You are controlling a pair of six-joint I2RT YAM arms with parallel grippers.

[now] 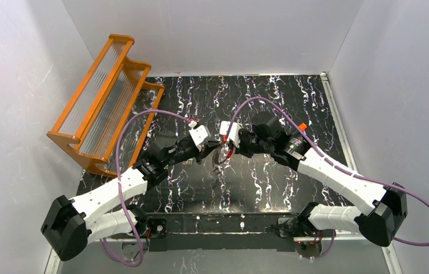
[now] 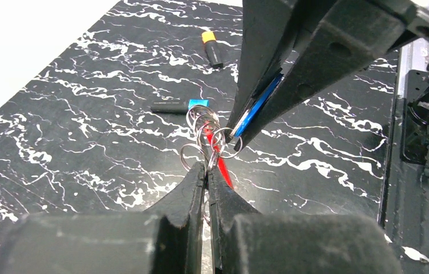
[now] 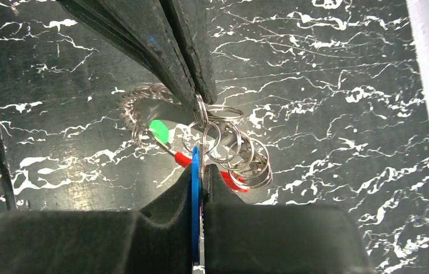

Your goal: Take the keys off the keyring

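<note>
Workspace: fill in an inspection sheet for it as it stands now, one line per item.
Surface: black, white-veined table.
Job's things: keyring pinched between both grippers; blue key, green key and red key on it.
Clutter: yellow-tipped cylinder and blue-tipped cylinder lying on the table.
Grippers: left gripper shut on the keyring; right gripper shut on the blue key.
Cables: purple cables arch over both arms, apart from the keyring.
Surroundings: orange rack at far left; white walls.
</note>
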